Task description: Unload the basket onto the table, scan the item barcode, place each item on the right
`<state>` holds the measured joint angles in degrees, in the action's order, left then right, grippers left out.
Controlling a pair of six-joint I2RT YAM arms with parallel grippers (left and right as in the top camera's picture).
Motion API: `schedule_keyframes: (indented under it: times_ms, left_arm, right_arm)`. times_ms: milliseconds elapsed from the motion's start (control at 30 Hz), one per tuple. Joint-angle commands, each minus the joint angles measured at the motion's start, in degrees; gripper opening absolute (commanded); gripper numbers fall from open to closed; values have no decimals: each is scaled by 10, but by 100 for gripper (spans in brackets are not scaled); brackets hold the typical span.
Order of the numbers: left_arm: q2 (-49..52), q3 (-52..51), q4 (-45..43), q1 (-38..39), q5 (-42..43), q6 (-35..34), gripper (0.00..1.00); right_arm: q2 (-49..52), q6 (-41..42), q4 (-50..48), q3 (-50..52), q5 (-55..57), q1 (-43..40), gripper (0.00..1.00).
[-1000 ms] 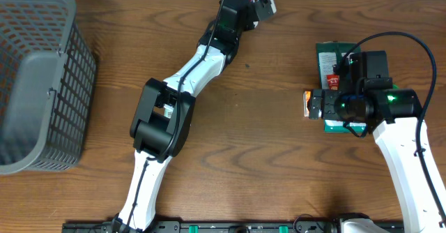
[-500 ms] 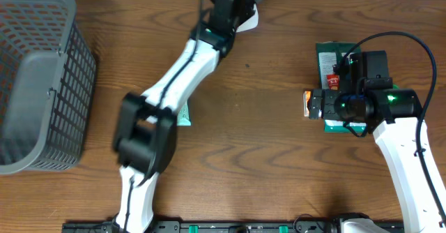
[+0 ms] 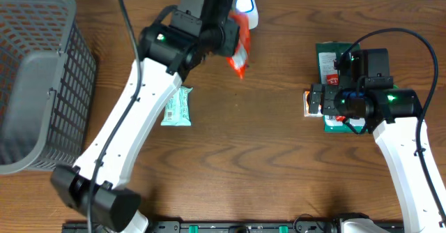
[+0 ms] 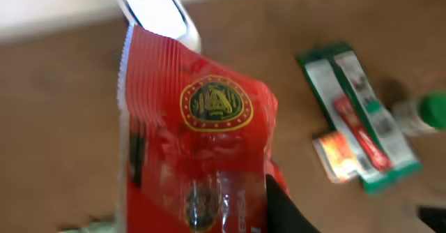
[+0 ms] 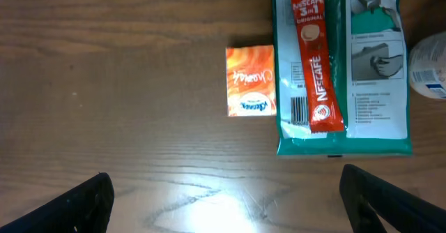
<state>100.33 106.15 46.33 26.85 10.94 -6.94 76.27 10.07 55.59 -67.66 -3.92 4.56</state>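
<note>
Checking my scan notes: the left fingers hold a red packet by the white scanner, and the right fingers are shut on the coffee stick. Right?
Not quite. The right fingers are wide open and hold nothing; the right wrist view shows the coffee stick lying on the green packet. The left fingers do hold the red packet by the white scanner.

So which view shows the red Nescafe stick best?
The right wrist view: the Nescafe stick lies sharp, its lettering readable. The left wrist view shows it blurred; overhead, the right arm hides most of it.
</note>
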Motion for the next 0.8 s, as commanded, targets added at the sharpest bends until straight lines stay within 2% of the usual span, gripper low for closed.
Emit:
schedule_keyframes:
  times_ms: [0,67,133,300,500,667,733,767]
  left_arm:
    - [30,-27,7,11,90,-71,7]
    - [42,-38,-3,17,107,-74,7]
    - [70,-45,-29,35,149,-74,7]
    - [139,-46,-115,82,174,-98,8]
    - [237,-46,-264,151,183,-146,8]
    - [297,-46,-370,197,182,-148,9]
    - [307,-46,-393,207,181,-148,17]
    - [310,-46,-400,210,179,-148,30]
  right_arm:
    - [2,6,-26,-6,-19,0,99]
    - [1,6,-36,-17,-19,-4,99]
    - [1,6,0,-57,-19,-30,99]
    - [1,22,72,-128,-20,-97,99]
    - [2,28,90,-131,-20,-134,99]
    - [2,28,87,-131,-21,-134,99]
    - [2,28,87,-131,-22,-134,99]
    - [2,28,87,-131,-22,-134,99]
